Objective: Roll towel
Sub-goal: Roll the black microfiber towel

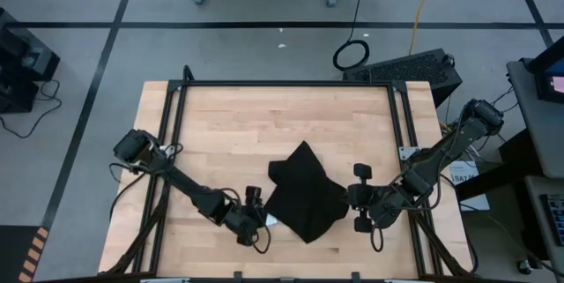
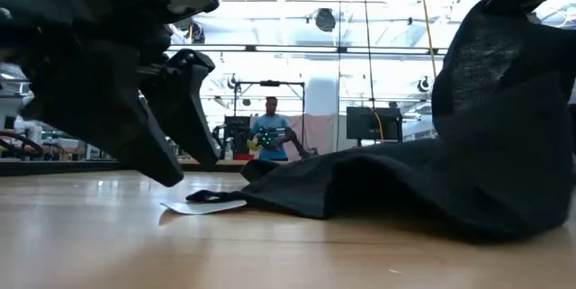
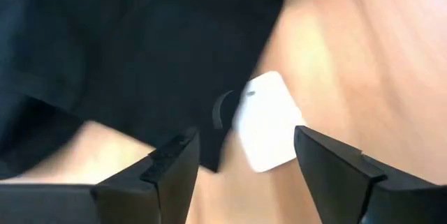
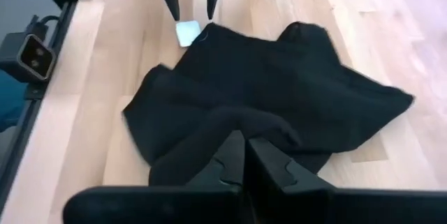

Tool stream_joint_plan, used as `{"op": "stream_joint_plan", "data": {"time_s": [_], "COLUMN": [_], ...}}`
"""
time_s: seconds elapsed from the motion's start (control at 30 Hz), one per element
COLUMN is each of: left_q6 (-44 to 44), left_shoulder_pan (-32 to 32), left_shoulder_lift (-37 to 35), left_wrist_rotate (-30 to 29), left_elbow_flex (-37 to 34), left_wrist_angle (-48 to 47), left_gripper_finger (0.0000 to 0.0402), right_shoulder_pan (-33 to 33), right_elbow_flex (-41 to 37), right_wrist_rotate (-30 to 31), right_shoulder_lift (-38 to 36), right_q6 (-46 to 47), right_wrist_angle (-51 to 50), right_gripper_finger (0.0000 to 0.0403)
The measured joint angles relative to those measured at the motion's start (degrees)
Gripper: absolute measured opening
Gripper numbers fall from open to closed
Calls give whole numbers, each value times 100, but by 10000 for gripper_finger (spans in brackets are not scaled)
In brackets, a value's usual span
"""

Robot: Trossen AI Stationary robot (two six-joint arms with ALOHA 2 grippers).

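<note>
Wooden worktop (image 1: 229,133) carrying a crumpled black towel (image 1: 304,193), which lies toward the near edge between the two arms. Right pincer (image 1: 359,197) at the towel's right edge, its fingers pressed together on a pinched-up fold of the cloth (image 4: 230,130). Left pincer (image 1: 256,202) low at the towel's left edge, released, its fingers (image 3: 167,172) spread on either side of the small white tag (image 3: 267,121), which lies flat on the wood at the cloth's corner.
</note>
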Motion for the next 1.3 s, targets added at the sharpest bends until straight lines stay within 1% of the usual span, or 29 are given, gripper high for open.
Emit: {"op": "stream_joint_plan", "data": {"time_s": [0.07, 0.2, 0.43, 0.6, 0.73, 0.77, 0.9, 1.03, 1.17, 1.3], "left_q6": [249, 845, 1265, 1637, 1697, 1699, 1697, 1660, 1656, 1599], "left_shoulder_pan": [0, 135, 633, 876, 1009, 1039, 1030, 908, 757, 667], "left_shoulder_lift": [11, 55, 46, 44, 50, 50, -100, -554, -1063, -1465], "left_wrist_rotate": [-118, -126, 525, 1225, 1283, 1281, 1239, 1151, 715, 218], "left_elbow_flex": [-2, -94, -262, -273, -271, -271, -274, -278, -272, -267], "left_wrist_angle": [-35, 68, 158, 358, 282, 245, 119, 52, -324, -738], "left_gripper_finger": [226, 203, 150, 88, 21, 12, 6, 3, 2, 1], "right_shoulder_pan": [0, 0, 0, 0, 0, 0, 32, 120, 258, 445], "right_elbow_flex": [0, 0, 0, 0, 0, 0, 0, 0, 0, -2], "right_wrist_rotate": [116, 127, 116, 116, 111, 107, 60, -152, -222, -222], "right_shoulder_lift": [0, 0, 0, 0, 0, 0, 0, 0, 13, 199], "right_q6": [2, 3, 106, 101, 96, 95, 141, 176, 425, 581], "right_wrist_angle": [7, 15, 22, 20, -6, -20, -52, -6, 1, 44], "right_gripper_finger": [0, 0, 0, 0, 0, 0, 0, 0, 0, 2]}}
